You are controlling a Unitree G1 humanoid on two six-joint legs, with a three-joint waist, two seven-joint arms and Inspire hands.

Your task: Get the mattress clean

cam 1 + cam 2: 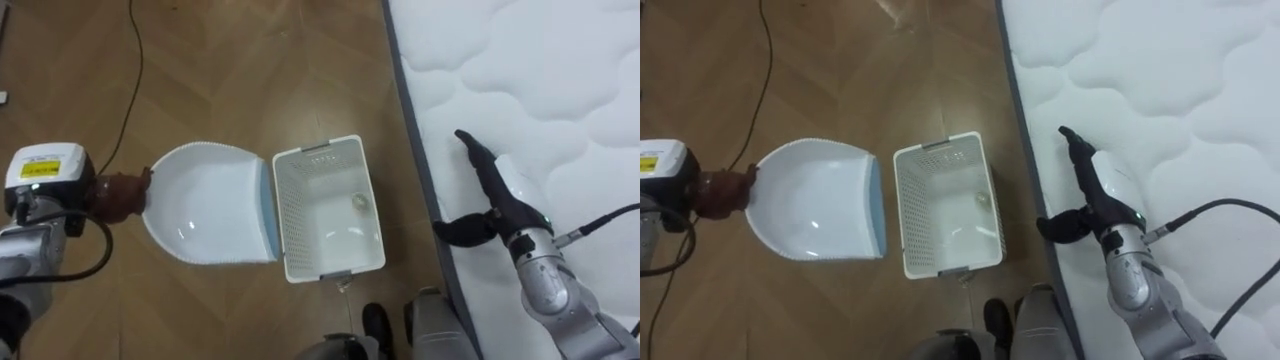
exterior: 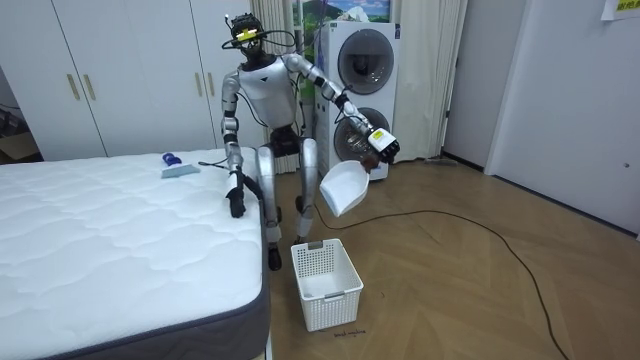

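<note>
Debris disposal looks like your current step. Left eye view: your left robot hand (image 1: 118, 195) is clenched on the dustpan (image 1: 205, 215) handle, its lip toward the basket (image 1: 325, 255); the right robot hand (image 1: 488, 185) hovers released over the bed (image 1: 540, 70) edge. Room view: the dustpan tilts beside the basket, and 1 blue brush (image 2: 180, 168) lies on the bed. Right eye view agrees. Next, probably, you tip the dustpan over the basket to empty it.
</note>
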